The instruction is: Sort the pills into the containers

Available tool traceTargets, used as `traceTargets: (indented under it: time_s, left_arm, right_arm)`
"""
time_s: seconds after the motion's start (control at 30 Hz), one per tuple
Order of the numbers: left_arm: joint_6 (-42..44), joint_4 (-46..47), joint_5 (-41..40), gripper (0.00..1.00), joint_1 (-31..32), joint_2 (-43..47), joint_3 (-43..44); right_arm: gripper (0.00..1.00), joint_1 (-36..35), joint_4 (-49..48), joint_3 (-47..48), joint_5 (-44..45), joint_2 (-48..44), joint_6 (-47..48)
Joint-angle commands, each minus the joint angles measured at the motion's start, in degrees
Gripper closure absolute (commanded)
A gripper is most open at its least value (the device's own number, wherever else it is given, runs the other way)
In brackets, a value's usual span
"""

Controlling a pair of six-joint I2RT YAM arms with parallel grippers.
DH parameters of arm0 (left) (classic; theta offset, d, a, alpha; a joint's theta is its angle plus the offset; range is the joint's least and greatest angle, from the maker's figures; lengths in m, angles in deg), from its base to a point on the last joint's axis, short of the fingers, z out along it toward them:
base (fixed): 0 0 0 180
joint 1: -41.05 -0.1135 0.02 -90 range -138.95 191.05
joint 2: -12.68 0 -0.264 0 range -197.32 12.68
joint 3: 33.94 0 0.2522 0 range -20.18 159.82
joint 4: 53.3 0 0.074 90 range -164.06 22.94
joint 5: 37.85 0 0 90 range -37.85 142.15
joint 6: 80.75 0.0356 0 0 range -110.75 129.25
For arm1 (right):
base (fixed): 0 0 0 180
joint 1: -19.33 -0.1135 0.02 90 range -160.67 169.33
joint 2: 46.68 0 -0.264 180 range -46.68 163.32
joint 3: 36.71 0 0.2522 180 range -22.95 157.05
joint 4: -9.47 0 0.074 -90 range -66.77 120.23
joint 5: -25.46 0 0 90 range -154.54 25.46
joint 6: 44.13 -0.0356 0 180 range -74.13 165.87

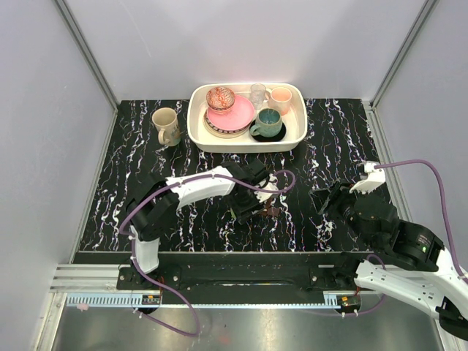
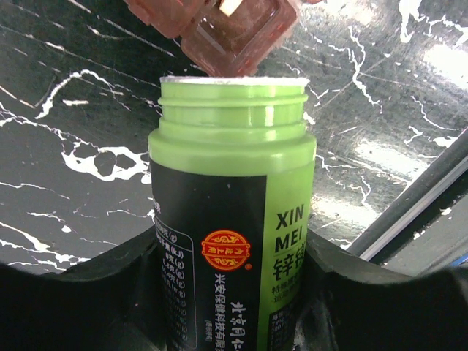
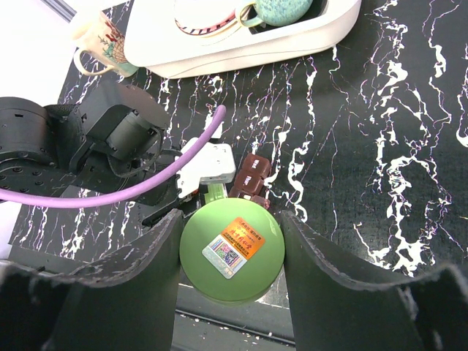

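My left gripper (image 2: 234, 281) is shut on an uncapped green pill bottle (image 2: 234, 146) with a black label. The bottle's mouth points at the containers, a small brown case (image 2: 234, 33) with one compartment lid open just beyond the mouth. No pills show clearly. In the top view the left gripper (image 1: 245, 201) hangs over the mid table, with the case (image 1: 272, 211) beside it. My right gripper (image 3: 230, 245) is shut on the bottle's round green cap (image 3: 232, 248), which bears an orange sticker. It hovers right of the case (image 3: 250, 175) and above it. In the top view the right gripper (image 1: 325, 199) is apart from the left one.
A white tray (image 1: 196, 135) of plates, bowls and cups stands at the back centre. A beige mug (image 1: 166, 126) is to its left. The left arm's purple cable (image 3: 146, 186) loops over the area near the case. The black marbled table ends at a metal rail in front.
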Motion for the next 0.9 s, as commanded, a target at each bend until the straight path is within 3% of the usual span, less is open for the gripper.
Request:
traceTargets:
  time_s: [0.0, 0.87]
  left_arm:
    - [1.3, -1.4, -1.4, 1.00, 0.2, -1.1, 3.7]
    - [2.7, -7.1, -2.1, 1.00, 0.7, -4.4, 9.5]
  right_arm:
    - [1.00, -0.1, -0.3, -0.1, 1.7, -0.3, -0.7]
    - [1.00, -0.1, -0.2, -1.2, 1.8, -1.1, -1.0]
